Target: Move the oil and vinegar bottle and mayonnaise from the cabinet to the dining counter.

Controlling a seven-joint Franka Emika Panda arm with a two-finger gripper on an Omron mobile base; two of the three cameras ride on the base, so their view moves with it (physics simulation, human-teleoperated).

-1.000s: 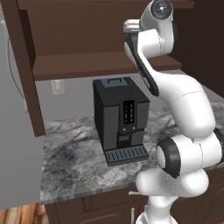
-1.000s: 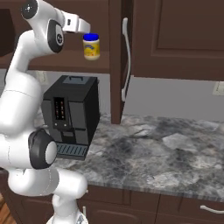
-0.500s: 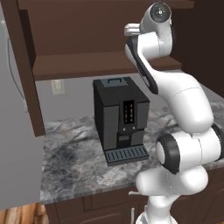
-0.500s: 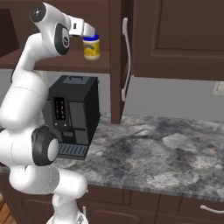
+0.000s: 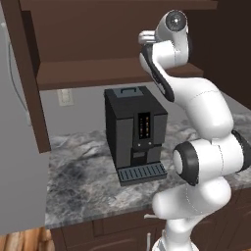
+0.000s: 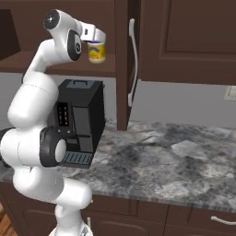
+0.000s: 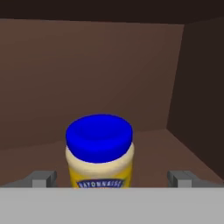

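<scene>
The mayonnaise (image 6: 97, 51), a short yellowish jar with a blue lid, stands on the inner shelf of the open dark brown cabinet (image 6: 60, 70). In the hand view the mayonnaise (image 7: 99, 151) sits low in the middle, close ahead. My gripper (image 7: 113, 179) is open, with one fingertip low on each side of the jar and neither touching it. In the right base view my gripper (image 6: 95, 37) hovers at the jar's lid. The oil and vinegar bottle and the dining counter are out of view.
A black coffee machine (image 5: 135, 132) stands on the grey-marbled wall counter (image 6: 161, 156) right under the shelf. The open cabinet door with its silver bar handle (image 6: 132, 60) hangs just right of the jar. Another open door (image 5: 29, 73) borders the shelf on the left.
My hand has moved forward into the cabinet toward the jar, from left of it to right at its lid. The jar has not moved and the jaws have stayed wide.
</scene>
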